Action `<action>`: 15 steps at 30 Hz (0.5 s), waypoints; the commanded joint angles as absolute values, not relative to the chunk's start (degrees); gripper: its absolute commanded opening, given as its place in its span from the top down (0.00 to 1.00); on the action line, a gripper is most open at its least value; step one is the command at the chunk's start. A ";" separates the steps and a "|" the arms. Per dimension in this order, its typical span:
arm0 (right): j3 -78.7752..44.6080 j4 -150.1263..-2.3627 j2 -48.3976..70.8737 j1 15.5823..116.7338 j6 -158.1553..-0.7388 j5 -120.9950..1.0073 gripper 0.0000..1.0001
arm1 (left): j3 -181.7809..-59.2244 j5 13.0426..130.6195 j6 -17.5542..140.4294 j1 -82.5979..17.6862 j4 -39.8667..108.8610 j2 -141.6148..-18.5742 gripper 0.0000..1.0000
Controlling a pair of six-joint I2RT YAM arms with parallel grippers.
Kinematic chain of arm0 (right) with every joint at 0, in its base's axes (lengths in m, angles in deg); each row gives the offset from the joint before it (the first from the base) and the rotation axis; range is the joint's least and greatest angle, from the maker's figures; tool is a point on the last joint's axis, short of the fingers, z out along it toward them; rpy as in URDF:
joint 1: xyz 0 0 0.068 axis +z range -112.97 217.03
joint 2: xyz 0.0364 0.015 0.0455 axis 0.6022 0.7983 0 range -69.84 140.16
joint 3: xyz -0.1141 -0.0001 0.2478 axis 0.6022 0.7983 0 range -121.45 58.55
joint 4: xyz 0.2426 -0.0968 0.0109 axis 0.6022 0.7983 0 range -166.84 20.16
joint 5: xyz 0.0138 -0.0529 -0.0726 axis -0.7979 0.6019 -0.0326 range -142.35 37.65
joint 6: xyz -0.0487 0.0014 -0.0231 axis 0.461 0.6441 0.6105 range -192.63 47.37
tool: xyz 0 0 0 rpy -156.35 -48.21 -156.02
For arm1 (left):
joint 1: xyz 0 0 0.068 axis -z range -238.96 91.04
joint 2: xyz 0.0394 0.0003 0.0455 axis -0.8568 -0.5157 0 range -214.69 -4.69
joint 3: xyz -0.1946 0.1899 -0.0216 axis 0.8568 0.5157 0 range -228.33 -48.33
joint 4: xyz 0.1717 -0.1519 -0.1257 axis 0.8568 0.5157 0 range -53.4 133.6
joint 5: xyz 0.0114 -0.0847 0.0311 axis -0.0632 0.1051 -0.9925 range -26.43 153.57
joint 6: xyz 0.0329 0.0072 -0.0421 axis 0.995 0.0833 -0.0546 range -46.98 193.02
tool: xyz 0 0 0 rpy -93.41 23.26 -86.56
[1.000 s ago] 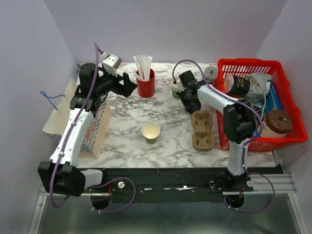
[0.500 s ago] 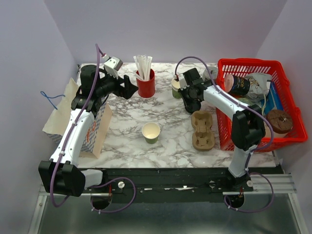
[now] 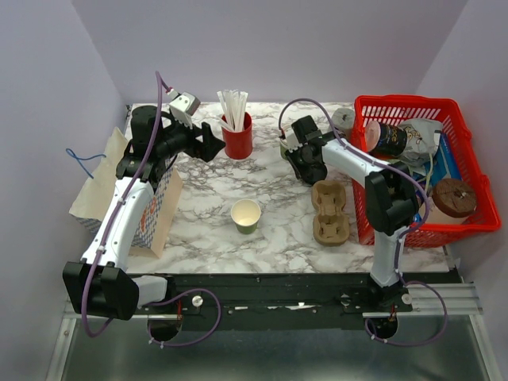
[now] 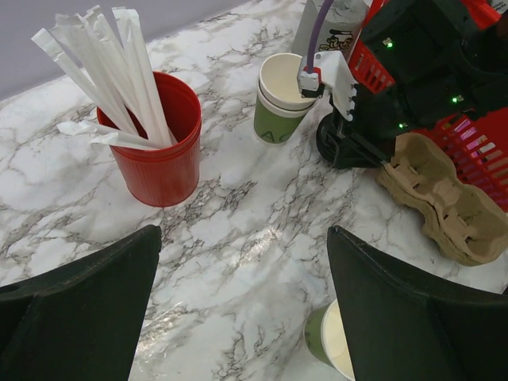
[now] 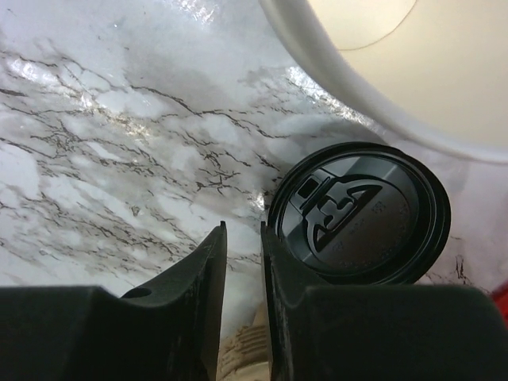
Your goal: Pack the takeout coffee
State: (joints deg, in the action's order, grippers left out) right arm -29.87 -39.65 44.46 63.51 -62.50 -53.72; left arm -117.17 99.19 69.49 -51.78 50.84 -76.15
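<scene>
1. Black round plastic lid (image 5: 359, 214) lies flat on the white marble table (image 3: 206, 190), at the foot of a nested stack of cream-and-green paper cups (image 4: 284, 107), whose pale rim fills the top of the right wrist view.
2. Its partner, the single small cream paper cup with a green band (image 3: 246, 216), stands upright and open in the middle of the table, well apart from the lid and near the brown pulp cup tray (image 3: 329, 213).
3. The right gripper (image 5: 242, 238) hangs low over the marble just beside the lid; its jaws are parted by only a narrow slit and nothing is between them.
4. The left gripper (image 4: 243, 262) is spread wide and empty, hovering near the red cup of white straws (image 4: 163, 147).
5. The step in hand looks like fetching the lid; the cup is not yet capped.
6. The next move likely calls for wider jaws, a shift sideways over the lid's rim, and a firm edge pinch without bumping the stack.
</scene>
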 commanded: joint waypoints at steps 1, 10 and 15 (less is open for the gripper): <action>-32.68 -39.93 46.00 63.84 -61.29 -53.85 0.70 | -118.12 100.48 69.41 -52.19 50.66 -76.41 0.07; -32.07 -40.01 45.03 63.84 -60.68 -52.53 0.72 | -117.77 100.66 68.89 -52.19 50.05 -76.93 0.07; -32.33 -40.10 45.73 63.75 -60.15 -48.67 0.74 | -117.77 100.75 68.71 -52.19 49.87 -77.02 0.07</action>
State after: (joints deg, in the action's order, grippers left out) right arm -31.36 -39.72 45.11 63.55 -61.06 -52.28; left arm -117.17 99.19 69.23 -51.78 50.84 -76.83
